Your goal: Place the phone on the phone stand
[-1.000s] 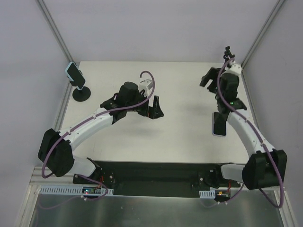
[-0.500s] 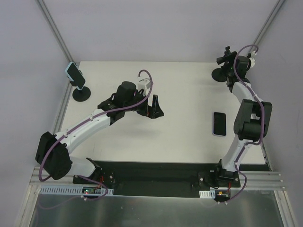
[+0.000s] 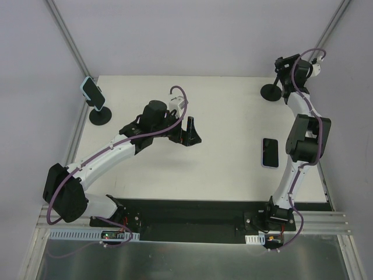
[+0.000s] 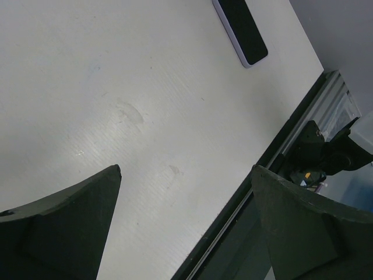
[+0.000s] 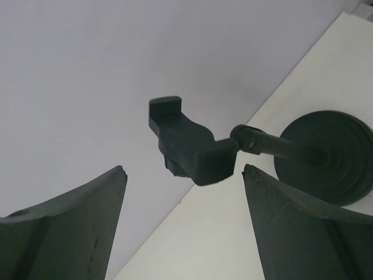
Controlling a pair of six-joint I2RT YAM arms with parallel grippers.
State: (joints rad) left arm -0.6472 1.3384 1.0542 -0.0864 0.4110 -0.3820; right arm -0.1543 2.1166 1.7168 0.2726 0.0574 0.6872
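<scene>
Two YAM arms work over a white table (image 3: 227, 116) inside a grey-walled booth. The right gripper (image 3: 284, 63) is raised at the far right corner, its two dark fingers (image 5: 64, 227) spread wide apart and holding nothing. Through the gap between them its wrist camera sees the black phone stand (image 5: 195, 146), whose clamp head tilts toward the wall on a short stem above a round base. Seen from overhead, the phone stand (image 3: 272, 91) sits at the table's far right, just beside the right gripper. The phone (image 3: 269, 153), a dark-screened handset with a pale edge, lies flat on the table near the right side. It is well apart from the phone stand, close to the right arm's upright link, and touched by neither gripper. The left gripper (image 3: 189, 132) hangs over the middle of the table, pointing toward the right side, its fingers (image 4: 64, 227) likewise parted and empty. Its wrist view catches the phone (image 4: 240, 29) at the top of the frame. At the far left corner a second stand (image 3: 101, 115) carries a second phone (image 3: 93, 93) tilted in its clamp.
</scene>
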